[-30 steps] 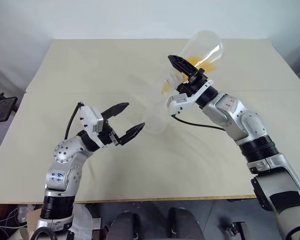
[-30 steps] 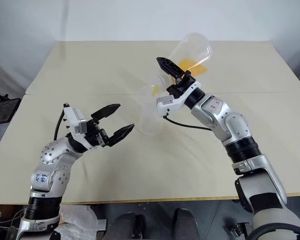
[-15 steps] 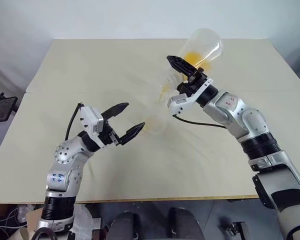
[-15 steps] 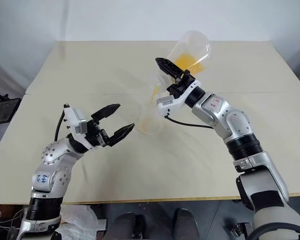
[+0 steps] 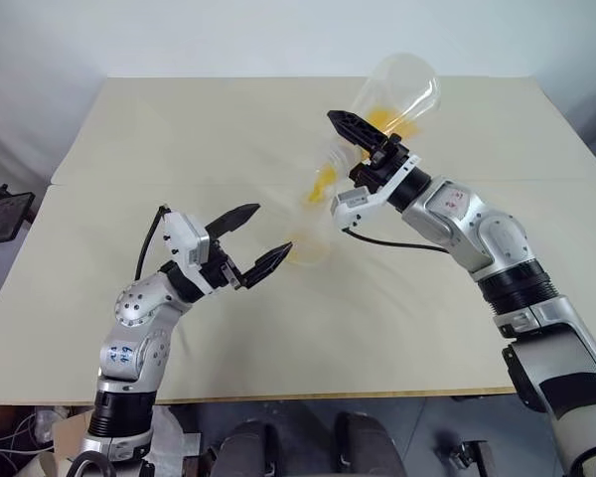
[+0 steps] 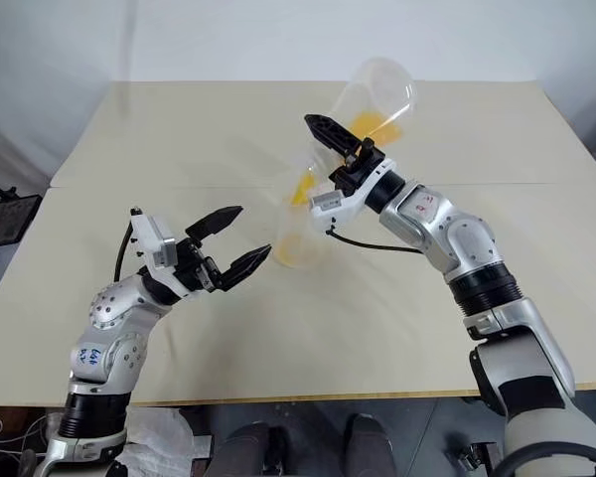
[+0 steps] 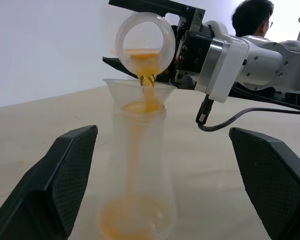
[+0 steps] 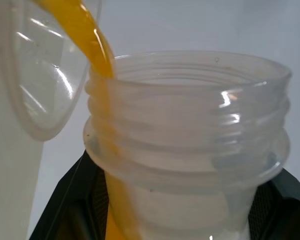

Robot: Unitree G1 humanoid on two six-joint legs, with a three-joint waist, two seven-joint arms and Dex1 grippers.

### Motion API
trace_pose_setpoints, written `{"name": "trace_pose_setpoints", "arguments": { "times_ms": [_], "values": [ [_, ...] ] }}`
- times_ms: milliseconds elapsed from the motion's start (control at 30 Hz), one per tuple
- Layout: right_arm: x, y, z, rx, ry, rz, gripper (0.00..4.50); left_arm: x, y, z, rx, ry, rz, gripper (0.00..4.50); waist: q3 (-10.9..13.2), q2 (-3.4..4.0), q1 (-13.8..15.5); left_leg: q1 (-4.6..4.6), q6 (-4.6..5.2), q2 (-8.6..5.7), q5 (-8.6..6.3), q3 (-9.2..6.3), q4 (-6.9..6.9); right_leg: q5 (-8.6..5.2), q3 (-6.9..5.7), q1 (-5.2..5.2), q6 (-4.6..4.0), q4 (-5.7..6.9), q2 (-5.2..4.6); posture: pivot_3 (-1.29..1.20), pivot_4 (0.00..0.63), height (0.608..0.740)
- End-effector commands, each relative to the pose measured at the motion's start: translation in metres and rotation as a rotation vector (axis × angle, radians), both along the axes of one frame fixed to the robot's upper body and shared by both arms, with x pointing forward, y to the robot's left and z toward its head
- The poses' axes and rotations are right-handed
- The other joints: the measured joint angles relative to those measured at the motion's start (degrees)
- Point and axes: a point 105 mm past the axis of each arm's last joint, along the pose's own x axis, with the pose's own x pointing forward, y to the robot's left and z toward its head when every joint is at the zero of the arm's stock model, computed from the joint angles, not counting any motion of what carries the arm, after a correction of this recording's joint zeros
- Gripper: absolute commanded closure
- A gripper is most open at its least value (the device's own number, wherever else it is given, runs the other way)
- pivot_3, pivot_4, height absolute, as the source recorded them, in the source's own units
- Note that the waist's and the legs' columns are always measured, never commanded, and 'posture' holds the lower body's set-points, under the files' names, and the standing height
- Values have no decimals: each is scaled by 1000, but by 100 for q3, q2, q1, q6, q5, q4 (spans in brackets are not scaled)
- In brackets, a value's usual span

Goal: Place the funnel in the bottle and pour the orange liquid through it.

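R gripper [image 6: 336,151] clamped on neck of wide-mouthed flask [image 5: 397,94], held high over table [image 5: 129,129] & tipped mouth-down toward L. Liquid [image 7: 148,80] running in thin orange stream from flask mouth into funnel [image 7: 140,90]; more of it along lower wall inside flask, and a shallow orange pool at base of bottle [image 7: 136,175]. Funnel seated in bottle neck, upright. Bottle standing on table near centre, directly below flask mouth. Threaded flask neck close up in R wrist view, stream leaving its rim, funnel cone just beside it. L gripper [image 5: 250,238] spread wide, holding nothing, over table, just L of bottle, fingertips [image 5: 278,255] flanking bottle body w/o touching. Person's head [image 7: 253,19] visible behind R arm in L wrist view.
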Motion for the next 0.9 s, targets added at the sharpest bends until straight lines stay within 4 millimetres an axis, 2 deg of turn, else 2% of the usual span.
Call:
{"name": "trace_pose_setpoints", "arguments": {
  "times_ms": [33, 900],
  "values": [
    [-4, -3, 20, 18, -71, 3, 1763, -4, -2, 6, -5, -43, -5, 0, 0, 0, -3, 0, 0, 0, 0, 0, 0, 0, 0, 0, 0, 0, 0, 0, 150, 740],
    [-4, -4, 20, 3, -87, 1, 1763, -5, -3, 5, -19, -43, 5, 0, 0, 0, -3, -1, 0, 1, 0, 0, 0, 0, -2, 0, 0, -2, 0, 0, 150, 740]
  ]
}}
